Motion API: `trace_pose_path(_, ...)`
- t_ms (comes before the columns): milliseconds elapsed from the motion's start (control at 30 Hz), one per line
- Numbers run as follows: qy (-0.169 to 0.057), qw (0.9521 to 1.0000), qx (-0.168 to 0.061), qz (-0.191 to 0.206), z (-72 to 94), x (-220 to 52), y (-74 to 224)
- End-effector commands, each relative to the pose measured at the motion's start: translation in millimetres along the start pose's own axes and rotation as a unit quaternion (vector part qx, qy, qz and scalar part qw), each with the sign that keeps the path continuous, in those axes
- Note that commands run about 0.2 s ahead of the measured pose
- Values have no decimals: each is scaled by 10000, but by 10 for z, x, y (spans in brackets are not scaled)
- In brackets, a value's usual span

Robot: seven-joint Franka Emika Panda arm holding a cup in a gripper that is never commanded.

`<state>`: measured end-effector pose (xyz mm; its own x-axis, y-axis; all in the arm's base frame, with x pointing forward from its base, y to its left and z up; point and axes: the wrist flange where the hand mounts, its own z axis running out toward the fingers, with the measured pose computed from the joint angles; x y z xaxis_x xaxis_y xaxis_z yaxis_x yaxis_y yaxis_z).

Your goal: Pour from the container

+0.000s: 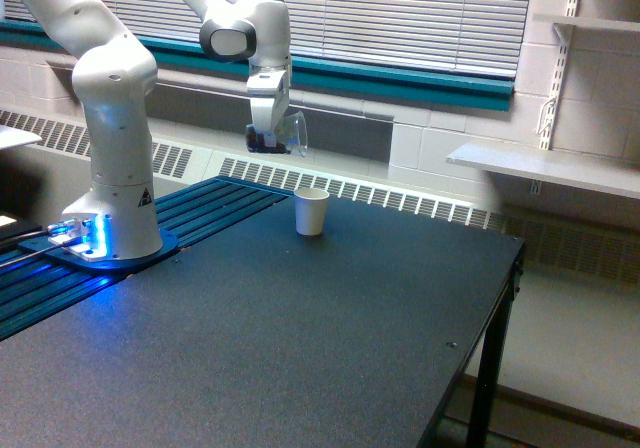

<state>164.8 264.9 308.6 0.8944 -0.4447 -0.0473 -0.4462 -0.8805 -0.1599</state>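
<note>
My gripper (266, 138) hangs in the air above the back of the black table (330, 338), shut on the container (292, 134), a small clear plastic cup. The container is tipped on its side, its mouth towards the exterior view's right. Dark pieces show at its gripper end. A white paper cup (311, 212) stands upright on the table, below the container and a little to the exterior view's right of it. The two are well apart in height.
The arm's white base (110, 218) with a blue light stands on blue slats at the exterior view's left. A radiator grille (400, 200) and window blinds run behind the table. The table's edge (500, 298) drops off at the exterior view's right, beside wall shelves (545, 168).
</note>
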Motion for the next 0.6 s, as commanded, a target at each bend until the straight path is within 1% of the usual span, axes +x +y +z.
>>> trace_pose_path(33,-91,9998,-165,33,138,94,151)
trace_pose_path(133,-141,9997,-179,18,166,127,168)
trace_pose_path(400,-181,9995,-237,61,215,264,216)
trace_pose_path(600,-266,9992,-311,50,268,344,264)
